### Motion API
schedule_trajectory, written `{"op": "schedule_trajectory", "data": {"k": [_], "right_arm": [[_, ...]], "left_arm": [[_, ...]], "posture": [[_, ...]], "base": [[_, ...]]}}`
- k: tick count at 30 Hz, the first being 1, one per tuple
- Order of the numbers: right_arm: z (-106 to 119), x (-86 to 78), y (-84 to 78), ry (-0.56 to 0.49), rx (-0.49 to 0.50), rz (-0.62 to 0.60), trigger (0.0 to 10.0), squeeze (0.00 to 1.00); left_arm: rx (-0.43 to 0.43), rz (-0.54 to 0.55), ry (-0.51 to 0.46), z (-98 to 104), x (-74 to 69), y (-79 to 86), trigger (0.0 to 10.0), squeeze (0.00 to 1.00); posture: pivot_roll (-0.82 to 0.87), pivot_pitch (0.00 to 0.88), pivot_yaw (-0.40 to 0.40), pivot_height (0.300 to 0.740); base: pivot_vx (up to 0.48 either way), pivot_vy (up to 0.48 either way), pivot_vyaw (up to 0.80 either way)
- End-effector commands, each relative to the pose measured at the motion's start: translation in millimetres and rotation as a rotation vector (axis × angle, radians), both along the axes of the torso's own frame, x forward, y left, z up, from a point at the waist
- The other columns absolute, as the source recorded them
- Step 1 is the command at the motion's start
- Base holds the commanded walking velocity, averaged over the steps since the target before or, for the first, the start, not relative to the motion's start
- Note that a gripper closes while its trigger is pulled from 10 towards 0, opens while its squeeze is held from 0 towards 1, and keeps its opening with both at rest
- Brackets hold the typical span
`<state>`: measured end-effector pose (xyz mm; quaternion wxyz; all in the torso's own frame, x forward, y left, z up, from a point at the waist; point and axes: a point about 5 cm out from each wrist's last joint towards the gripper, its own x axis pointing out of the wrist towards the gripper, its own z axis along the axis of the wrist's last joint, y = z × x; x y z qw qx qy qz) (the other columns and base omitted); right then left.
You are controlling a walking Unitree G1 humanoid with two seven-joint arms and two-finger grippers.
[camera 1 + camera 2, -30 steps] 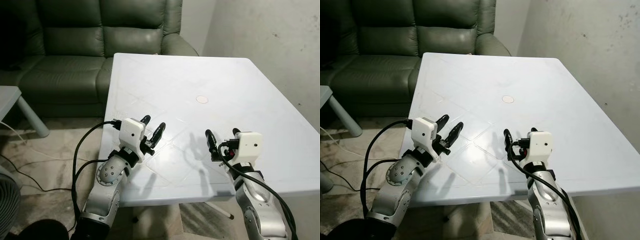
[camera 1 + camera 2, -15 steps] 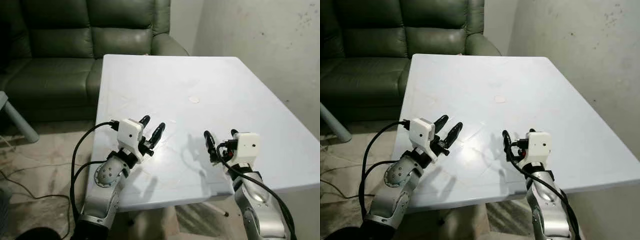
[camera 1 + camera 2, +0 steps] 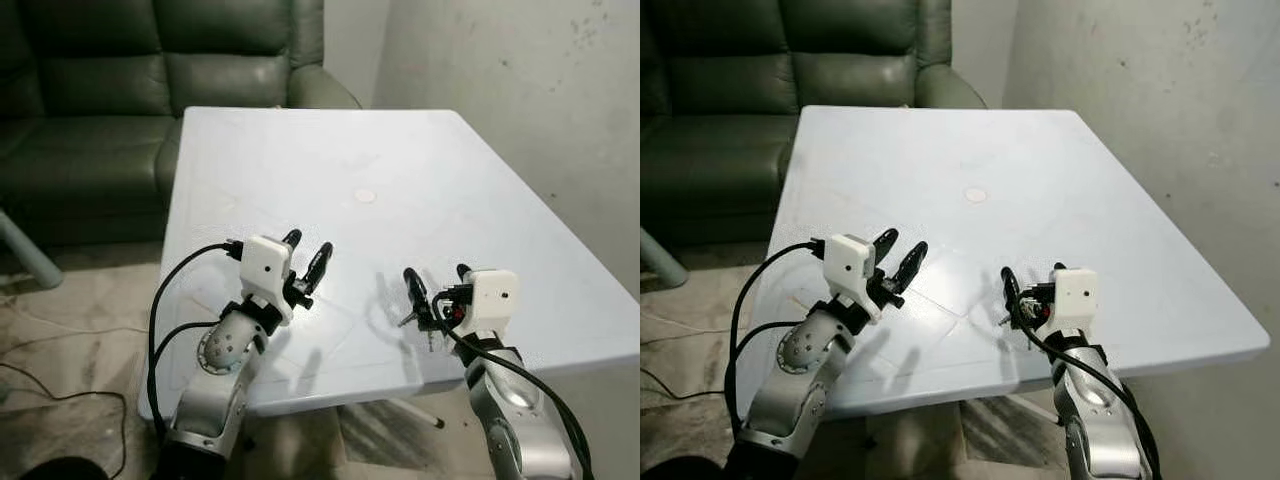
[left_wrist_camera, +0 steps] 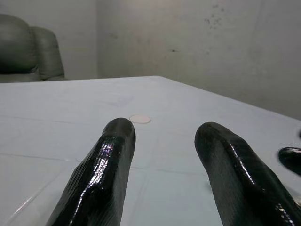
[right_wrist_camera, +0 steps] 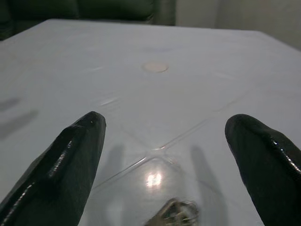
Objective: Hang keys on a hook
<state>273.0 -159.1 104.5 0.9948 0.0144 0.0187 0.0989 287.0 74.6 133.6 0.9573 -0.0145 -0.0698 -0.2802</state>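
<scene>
One set of keys (image 5: 174,213) on white bench (image 3: 300,160), below right claw (image 3: 436,290), spread wide. Left claw (image 3: 307,258) raised, spread, empty.

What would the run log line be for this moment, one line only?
left gripper open, over white table | right gripper open, above keys near table's front edge | sofa behind | hook unseen

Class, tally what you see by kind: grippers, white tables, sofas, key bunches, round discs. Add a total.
Grippers: 2 (left gripper, right gripper)
White table: 1
Sofa: 1
Bunch of keys: 1
Round disc: 1
Total: 6
</scene>
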Motion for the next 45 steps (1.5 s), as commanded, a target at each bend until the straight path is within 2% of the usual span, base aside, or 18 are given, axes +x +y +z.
{"op": "schedule_trajectory", "data": {"k": [1, 6, 11, 18, 27, 33, 36, 43, 44, 45], "right_arm": [[3.9, -0.7, 0.3, -0.013, -0.046, 0.033, 10.0, 0.00], [5.7, 1.4, -3.9, -0.009, -0.068, 0.052, 10.0, 0.00], [13.5, 10.6, -15.4, -0.009, -0.101, 0.072, 10.0, 0.00], [13.2, 13.6, -24.0, 0.005, -0.127, 0.048, 10.0, 0.00], [-2.8, 5.7, -30.9, 0.074, -0.133, 0.014, 10.0, 0.00], [-12.9, -3.1, -32.3, 0.122, -0.168, 0.056, 10.0, 0.00], [-20.5, -6.9, -36.0, 0.188, -0.155, 0.032, 10.0, 0.00], [-23.6, -11.7, -37.2, 0.205, -0.152, 0.042, 10.0, 0.00], [-23.5, -12.0, -37.0, 0.203, -0.147, 0.044, 8.2, 0.00], [-23.2, -12.1, -36.8, 0.201, -0.143, 0.045, 8.2, 0.00]], "left_arm": [[0.033, -0.033, -0.004, -2.8, -5.7, -4.0, 10.0, 0.00], [0.048, -0.053, 0.029, -11.2, -12.0, -7.4, 10.0, 0.00], [0.050, -0.096, 0.097, -25.8, -25.8, -15.8, 10.0, 0.00], [0.094, -0.162, 0.106, -33.5, -39.5, -27.3, 10.0, 0.00], [0.111, -0.205, 0.098, -31.9, -46.3, -33.1, 10.0, 0.00], [0.113, -0.223, 0.109, -32.3, -50.6, -35.3, 10.0, 0.00], [0.109, -0.227, 0.112, -32.0, -51.6, -36.2, 10.0, 0.00], [0.106, -0.235, 0.116, -31.6, -51.8, -37.9, 10.0, 0.00], [0.103, -0.235, 0.113, -30.9, -51.7, -38.0, 10.0, 0.00], [0.102, -0.235, 0.112, -30.7, -51.6, -38.0, 10.0, 0.00]], "posture": [[-0.17, 0.039, -0.066, 0.740], [-0.17, 0.043, -0.069, 0.740], [-0.17, 0.056, -0.078, 0.740], [-0.18, 0.065, -0.079, 0.740], [-0.19, 0.073, -0.066, 0.740], [-0.20, 0.085, -0.061, 0.740], [-0.21, 0.090, -0.059, 0.740], [-0.21, 0.094, -0.058, 0.740], [-0.21, 0.092, -0.058, 0.740], [-0.21, 0.092, -0.058, 0.740]], "base": [[0.000, 0.000, 0.00], [0.000, 0.000, 0.00], [0.000, 0.000, 0.00], [0.000, 0.000, 0.00], [0.000, 0.000, 0.00], [0.000, 0.000, 0.00], [0.000, 0.000, 0.00], [0.000, 0.000, 0.00], [0.000, 0.000, 0.00], [0.000, 0.000, 0.00]]}}
